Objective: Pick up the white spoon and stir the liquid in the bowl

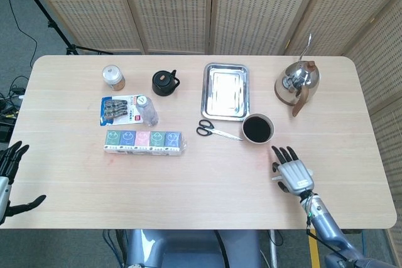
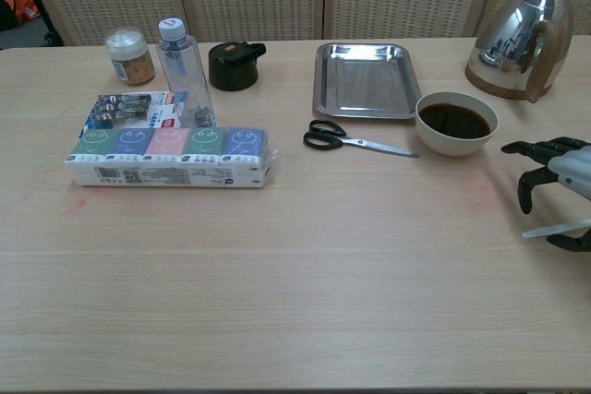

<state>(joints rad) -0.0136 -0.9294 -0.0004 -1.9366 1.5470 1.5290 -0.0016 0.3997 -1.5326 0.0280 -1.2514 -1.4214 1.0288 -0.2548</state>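
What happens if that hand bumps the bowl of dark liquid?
The bowl would probably slide rather than tip, since it looks squat and wide, and the table looks smooth. The dark liquid sits fairly near the rim, so a sharp knock from the right hand might slop some out.

A tray [image 1: 226,91] sits at upper centre of the table [image 1: 188,180], a kettle [image 1: 297,81] to its right. Below the tray lie scissors [image 1: 217,130] beside a bowl [image 1: 257,128]. At left, a bottle [image 1: 148,110] stands above a long packet [image 1: 144,142].
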